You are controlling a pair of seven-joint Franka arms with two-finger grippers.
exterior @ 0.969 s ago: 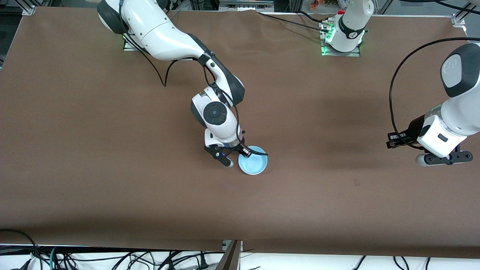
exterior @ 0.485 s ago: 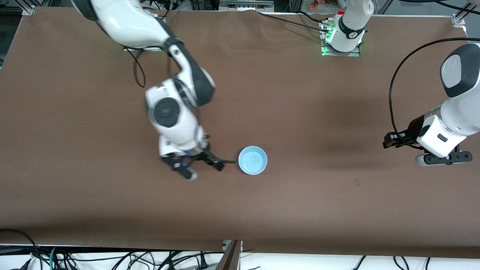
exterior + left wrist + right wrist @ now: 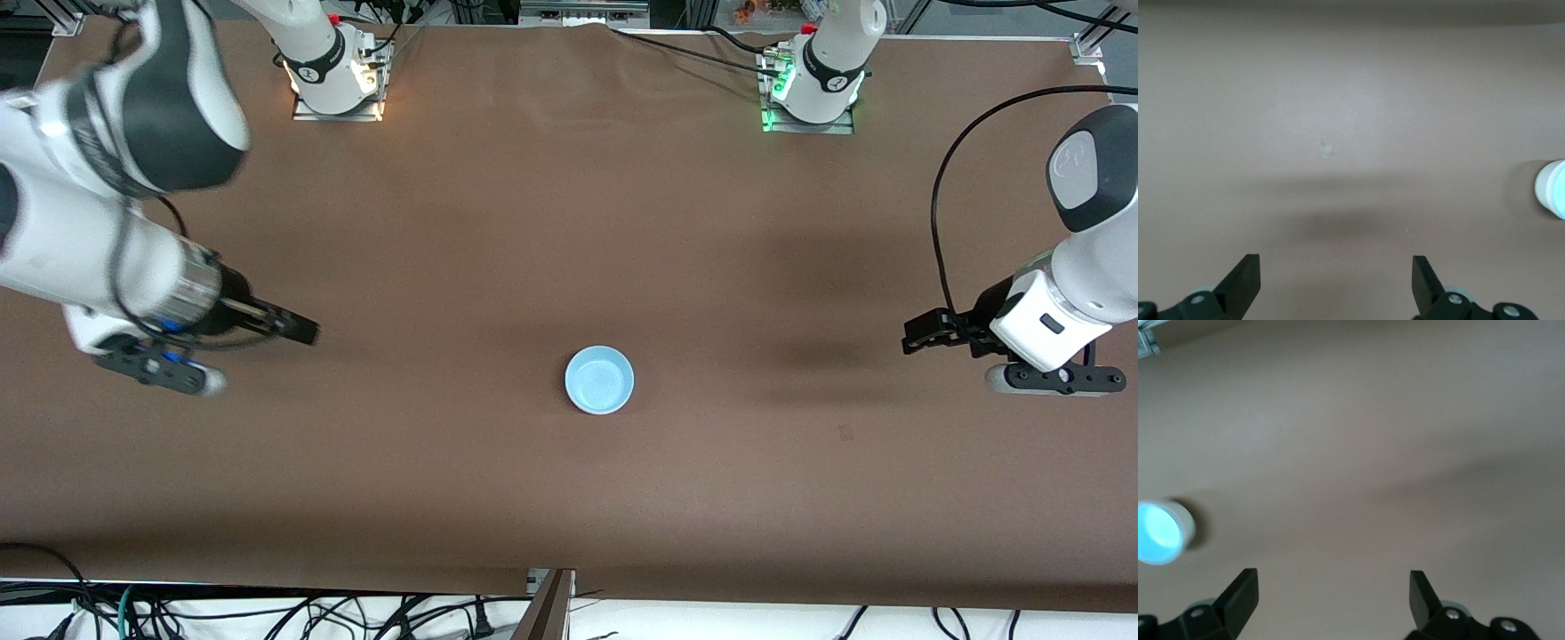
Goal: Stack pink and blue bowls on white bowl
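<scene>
A light blue bowl [image 3: 599, 380] stands upright on the brown table [image 3: 569, 222], about midway between the arms. It also shows in the left wrist view [image 3: 1553, 189] and the right wrist view [image 3: 1158, 533], where the wall under its blue inside looks white. I cannot tell whether that wall is the white bowl. The pink bowl is hidden or out of view. My right gripper [image 3: 298, 329] [image 3: 1333, 583] hangs open and empty over bare table toward the right arm's end. At the left arm's end my left gripper [image 3: 920, 342] [image 3: 1336, 267] is open and empty too.
Both arm bases [image 3: 333, 76] [image 3: 813, 89] stand along the table's edge farthest from the front camera. Cables [image 3: 267, 613] lie under the edge nearest that camera. A small mark [image 3: 845, 433] shows on the brown cover.
My right arm has drawn away from the blue bowl toward its own end of the table and risen. The left gripper's fingers have spread apart; that arm barely moved. The bowl stayed put.
</scene>
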